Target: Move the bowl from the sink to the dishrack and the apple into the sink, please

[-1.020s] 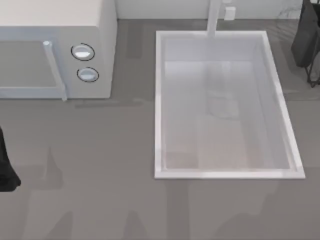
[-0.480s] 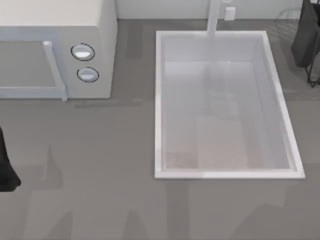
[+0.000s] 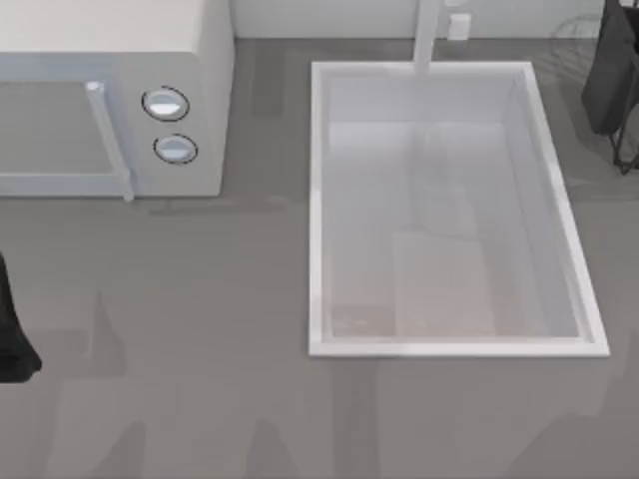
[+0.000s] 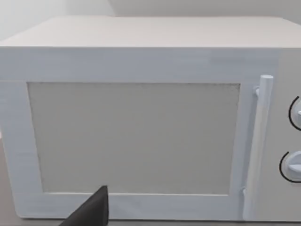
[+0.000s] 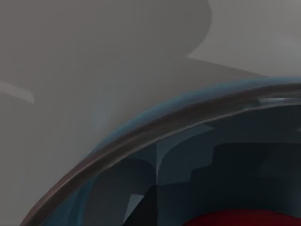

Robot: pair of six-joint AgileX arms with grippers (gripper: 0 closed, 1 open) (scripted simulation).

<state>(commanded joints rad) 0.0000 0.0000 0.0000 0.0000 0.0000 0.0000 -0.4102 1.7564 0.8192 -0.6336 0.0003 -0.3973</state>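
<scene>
2 moves unfinished: your sink (image 3: 318,200) lies empty; bowl (image 5: 141,136) and something red fill right wrist view; jaws' state indeterminable.

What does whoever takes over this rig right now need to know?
Left arm: parked at the table's left edge, its wrist camera facing the microwave.
Right arm: far right, by the dishrack. Its wrist camera is close on the bowl, with a red patch low inside it, possibly the apple.
Done: bowl is out of the sink.
Left: confirm the bowl sits in the dishrack, then put the apple into the sink.
</scene>
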